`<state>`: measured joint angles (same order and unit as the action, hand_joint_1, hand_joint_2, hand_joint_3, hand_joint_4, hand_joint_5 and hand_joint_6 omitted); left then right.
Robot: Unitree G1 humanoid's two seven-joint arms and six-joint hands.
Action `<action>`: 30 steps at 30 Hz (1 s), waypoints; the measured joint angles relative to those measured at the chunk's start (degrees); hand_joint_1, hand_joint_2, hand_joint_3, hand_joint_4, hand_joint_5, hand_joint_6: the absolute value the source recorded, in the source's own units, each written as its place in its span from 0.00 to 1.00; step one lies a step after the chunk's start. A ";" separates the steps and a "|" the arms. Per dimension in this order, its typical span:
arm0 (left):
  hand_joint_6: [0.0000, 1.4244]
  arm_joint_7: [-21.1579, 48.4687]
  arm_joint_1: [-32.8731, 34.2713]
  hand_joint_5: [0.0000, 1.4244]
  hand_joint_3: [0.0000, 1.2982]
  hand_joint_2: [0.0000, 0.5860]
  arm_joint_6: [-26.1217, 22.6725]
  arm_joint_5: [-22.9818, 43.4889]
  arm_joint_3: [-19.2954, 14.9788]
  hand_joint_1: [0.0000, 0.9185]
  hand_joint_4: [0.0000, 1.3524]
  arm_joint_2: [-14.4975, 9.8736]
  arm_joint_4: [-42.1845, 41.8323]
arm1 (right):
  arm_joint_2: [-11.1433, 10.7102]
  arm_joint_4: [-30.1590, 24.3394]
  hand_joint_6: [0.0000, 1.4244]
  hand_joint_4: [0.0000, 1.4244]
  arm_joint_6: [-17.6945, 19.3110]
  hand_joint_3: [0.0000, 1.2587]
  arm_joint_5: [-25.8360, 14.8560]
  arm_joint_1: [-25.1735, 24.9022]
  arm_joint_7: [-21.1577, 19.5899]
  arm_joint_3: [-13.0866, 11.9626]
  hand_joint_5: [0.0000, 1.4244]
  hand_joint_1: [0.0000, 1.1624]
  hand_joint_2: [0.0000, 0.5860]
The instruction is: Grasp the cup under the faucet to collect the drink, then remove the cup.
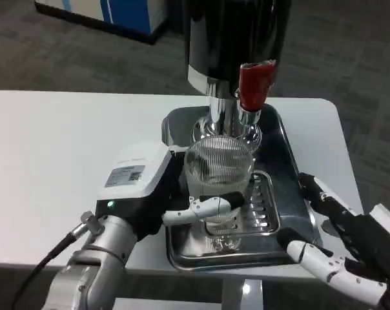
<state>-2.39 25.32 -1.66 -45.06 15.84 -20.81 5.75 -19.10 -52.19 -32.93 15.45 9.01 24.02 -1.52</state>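
White desk (66,155) surface fills the left half of the frame, broad and bare, with its far edge running across the upper part and its right edge dropping off near the frame's right side onto grey carpet (350,51). A polished metal drip tray (282,155) sits right of centre, its near rim close to the desk's front edge, its slotted grate (263,206) lying toward the right of the basin. Rising from the tray's far end is the drink dispenser (234,32), a black cylinder with a chrome neck, and a faucet (250,116) with a red handle (256,84) at upper centre.

Directly below the faucet, at the frame's centre, stands the cup (219,165), clear and finely ribbed, upright over the tray; whether it holds any liquid cannot be told. The left hand (175,200), coming from the lower left, grips the cup, a white and black finger (211,205) wrapped across its lower front. The hand's white back carries a label.

At lower right, the right hand (340,242) hovers beside the tray's right rim, fingers spread apart and holding nothing. Little room remains between it and the tray.
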 measured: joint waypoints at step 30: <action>0.10 3.09 -2.52 0.07 0.03 0.09 -3.77 -0.16 0.07 0.06 0.00 -0.04 -5.75 | -0.01 0.59 0.02 0.03 -0.06 0.00 -0.89 -0.21 -1.12 0.60 0.02 0.37 0.62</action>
<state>0.71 22.80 -5.43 -45.23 15.91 -20.85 0.01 -19.11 -51.60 -32.99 14.56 8.80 22.90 -0.92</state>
